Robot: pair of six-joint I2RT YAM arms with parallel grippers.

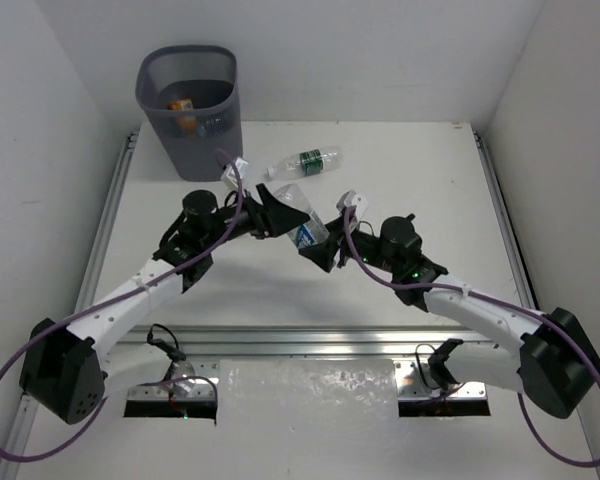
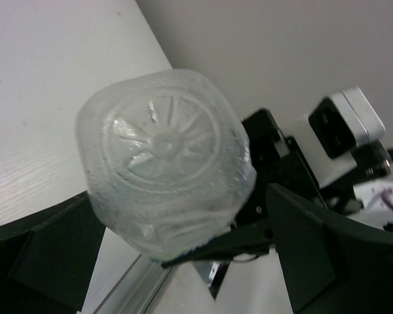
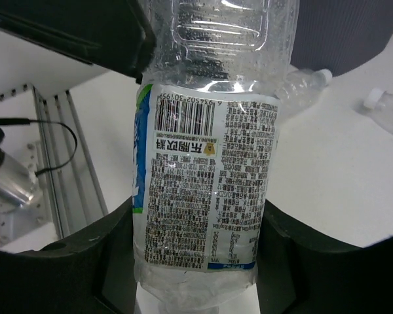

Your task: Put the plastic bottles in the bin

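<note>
- Ribbed base first, a blue-labelled bottle (image 2: 167,170) fills the left wrist view, held off the counter (image 1: 430,200) at mid-table, where the two arms meet.
- Its printed label sits squarely between the fingers of the right hand (image 3: 196,243), which are clamped against both sides of the bottle's middle.
- At the base end, the left hand (image 1: 273,208) flanks the bottle with a finger on either side. Whether those fingers press the plastic or only bracket it cannot be told from these views.
- By all appearances the step in hand is a hand-over from right arm to left, the left arm being the one nearer the bin (image 1: 185,150).
- The next move would call for a firm left grip before the right lets go, then a swing up and left so that the bottle clears the rim.
- At the far left corner stands the bin, well apart from the held bottle, with an orange bottle (image 1: 183,104) visible inside.
- Others await on the counter: a dark-green-labelled bottle (image 1: 308,161) lying on its side just beyond the hands, and a clear bottle (image 3: 301,88) near the foot of the bin.
</note>
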